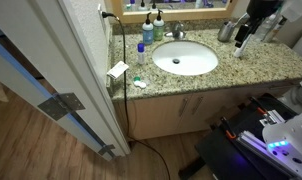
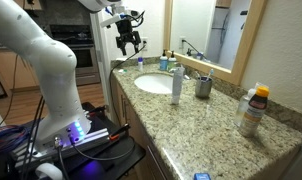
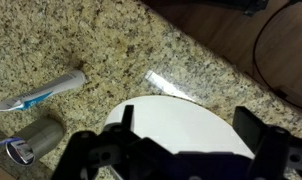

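Nearest the wrist lens, my pincer (image 3: pixel 183 128) hangs spread wide and empty above the white sink basin (image 3: pixel 166 108), while the toothpaste tube (image 3: pixel 46 92) stands upright on the granite countertop (image 3: pixel 51 35) near the basin rim.
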